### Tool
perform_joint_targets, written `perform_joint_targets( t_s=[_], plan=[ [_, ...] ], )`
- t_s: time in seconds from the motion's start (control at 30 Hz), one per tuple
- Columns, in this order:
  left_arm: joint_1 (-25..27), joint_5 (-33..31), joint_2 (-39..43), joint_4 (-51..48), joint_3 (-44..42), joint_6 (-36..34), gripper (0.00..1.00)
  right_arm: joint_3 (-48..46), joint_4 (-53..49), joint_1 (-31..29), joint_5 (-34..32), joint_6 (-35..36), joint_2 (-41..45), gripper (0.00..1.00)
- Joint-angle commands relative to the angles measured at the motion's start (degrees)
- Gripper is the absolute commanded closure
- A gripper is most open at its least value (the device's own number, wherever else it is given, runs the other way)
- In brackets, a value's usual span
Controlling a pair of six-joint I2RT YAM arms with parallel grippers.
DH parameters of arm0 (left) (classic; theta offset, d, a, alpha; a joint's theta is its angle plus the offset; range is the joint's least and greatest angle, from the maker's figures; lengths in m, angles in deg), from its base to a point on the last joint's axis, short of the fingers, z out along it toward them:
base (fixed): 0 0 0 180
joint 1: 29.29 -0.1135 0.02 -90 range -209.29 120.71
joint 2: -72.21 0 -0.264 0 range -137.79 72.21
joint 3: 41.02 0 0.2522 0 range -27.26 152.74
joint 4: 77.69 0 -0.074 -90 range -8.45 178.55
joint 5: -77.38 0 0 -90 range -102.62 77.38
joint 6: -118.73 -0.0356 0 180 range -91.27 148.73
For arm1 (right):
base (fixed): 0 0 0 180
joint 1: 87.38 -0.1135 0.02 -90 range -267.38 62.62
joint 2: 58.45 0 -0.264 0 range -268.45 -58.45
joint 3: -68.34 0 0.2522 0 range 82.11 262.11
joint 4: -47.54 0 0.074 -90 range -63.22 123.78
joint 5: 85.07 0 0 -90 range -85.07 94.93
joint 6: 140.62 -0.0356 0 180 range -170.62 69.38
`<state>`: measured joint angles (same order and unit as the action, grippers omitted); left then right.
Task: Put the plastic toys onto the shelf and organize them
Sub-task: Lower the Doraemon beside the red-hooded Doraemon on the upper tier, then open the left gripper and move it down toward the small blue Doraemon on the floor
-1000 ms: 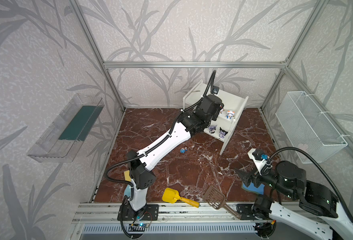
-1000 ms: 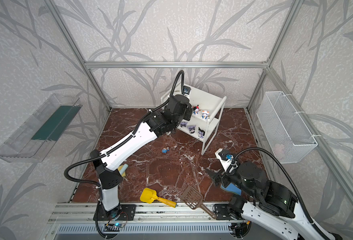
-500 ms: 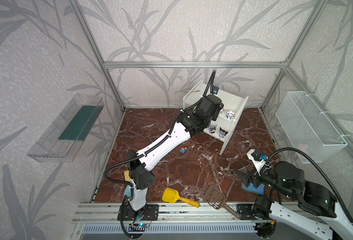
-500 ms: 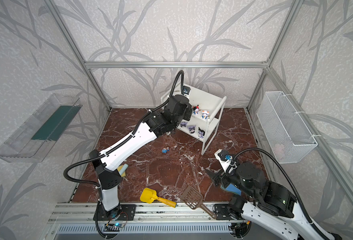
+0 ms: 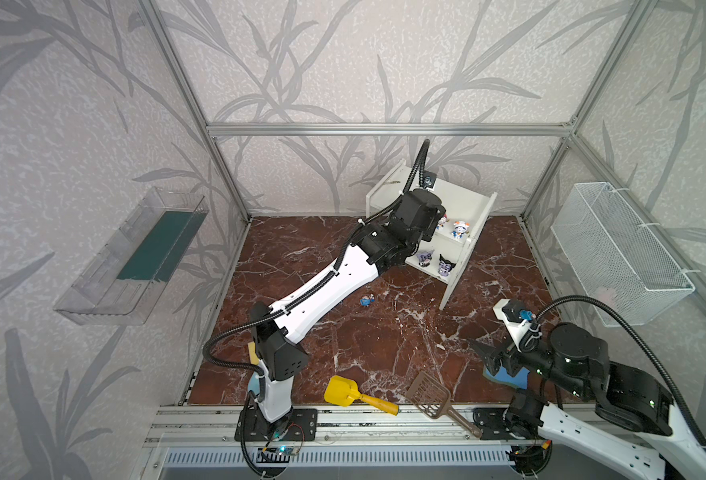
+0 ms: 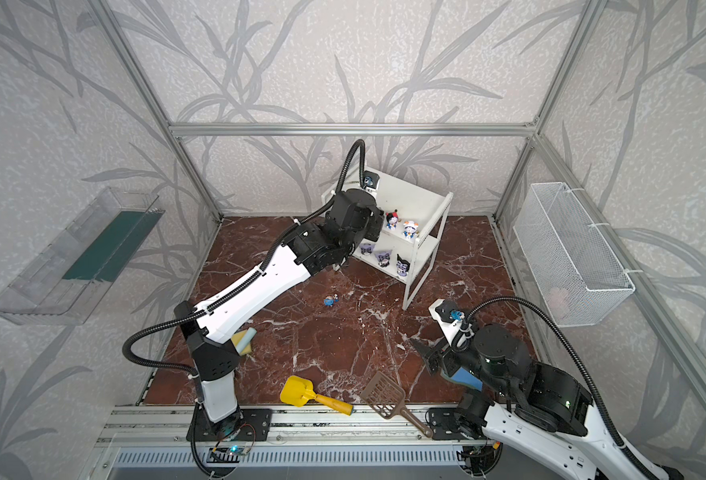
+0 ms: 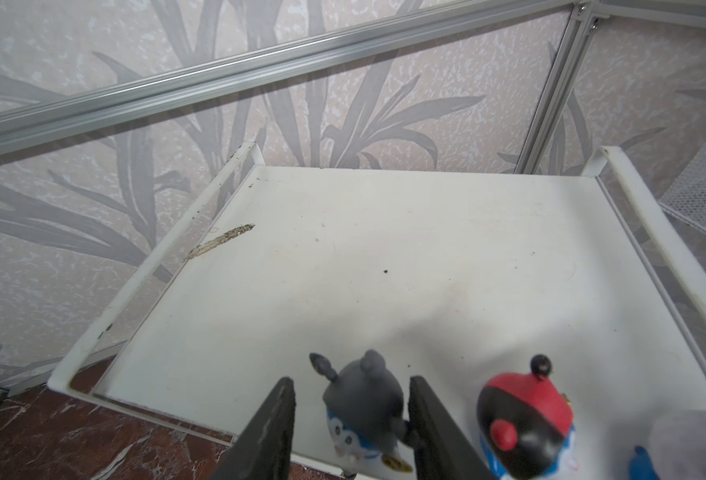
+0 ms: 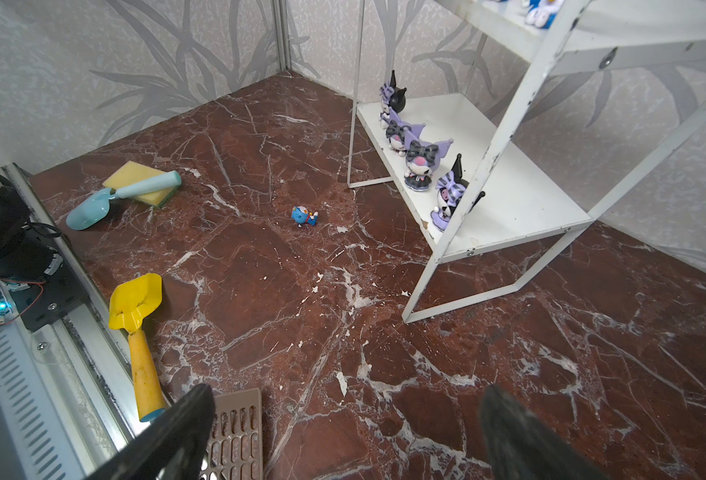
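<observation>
The white two-tier shelf [image 5: 469,199] [image 6: 424,197] stands at the back. In the left wrist view my left gripper [image 7: 350,382] is open over the upper tier [image 7: 384,270]. A grey-headed toy [image 7: 364,403] stands between its fingers, with a gap on one side. Beside it stand a red-black-headed toy [image 7: 525,415] [image 6: 392,219] and an orange-white one [image 6: 409,228]. Several purple and black pointed-ear toys [image 8: 420,162] [image 6: 383,257] line the lower tier. A small blue toy [image 5: 367,300] [image 8: 305,216] lies on the floor. My right gripper [image 8: 343,399] [image 5: 484,353] hovers open and empty at the front right.
A yellow scoop [image 5: 345,392] and a brown slotted scoop [image 5: 432,395] lie at the front edge. A yellow sponge with a pale blue scoop [image 8: 143,183] sits by the left arm's base. A wire basket [image 5: 617,249] hangs on the right wall, a clear tray [image 5: 135,257] on the left.
</observation>
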<state>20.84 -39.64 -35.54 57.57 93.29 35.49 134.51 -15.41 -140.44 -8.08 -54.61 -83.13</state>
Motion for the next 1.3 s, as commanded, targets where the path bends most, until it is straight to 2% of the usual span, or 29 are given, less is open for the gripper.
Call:
perform_joint_targets(
  t_s=[0.0, 0.23, 0.43, 0.53, 0.7, 0.93, 1.17, 1.27],
  plan=[
    [-0.36, 0.56, 3.21, 1.58, -0.25, -1.04, 0.47, -0.46, 0.12, 0.24, 0.26, 0.18, 0.36, 0.01],
    [-0.67, 3.02, 4.96, 2.24, -0.25, -1.34, 0.29, -0.59, 0.06, 0.24, 0.36, 0.05, 0.54, 0.01],
    [-3.38, 8.47, 9.34, 2.18, -3.15, 0.71, 0.14, -0.64, -0.03, 0.26, 0.53, 0.02, 0.66, 0.01],
    [-4.56, 10.08, 11.94, 2.23, -6.03, 0.74, 0.01, -0.63, 0.06, 0.24, 0.53, 0.11, 0.69, 0.01],
    [-6.14, 14.08, 16.59, 2.56, -12.61, -0.87, 0.01, -0.72, 0.06, 0.26, 0.62, 0.03, 0.74, 0.01],
    [-7.74, 19.01, 17.16, 1.1, -15.57, -0.86, 0.01, -0.72, 0.23, 0.24, 0.8, 0.2, 0.31, 0.01],
    [-8.0, 19.91, 15.91, 1.45, -15.72, 0.06, 0.01, -0.72, 0.06, 0.25, 0.71, 0.09, 0.78, 0.01],
    [-8.23, 17.38, 16.15, 0.83, -15.67, 0.57, 0.01, -0.77, 0.1, 0.24, 0.86, 0.06, 0.67, 0.01]
  ],
)
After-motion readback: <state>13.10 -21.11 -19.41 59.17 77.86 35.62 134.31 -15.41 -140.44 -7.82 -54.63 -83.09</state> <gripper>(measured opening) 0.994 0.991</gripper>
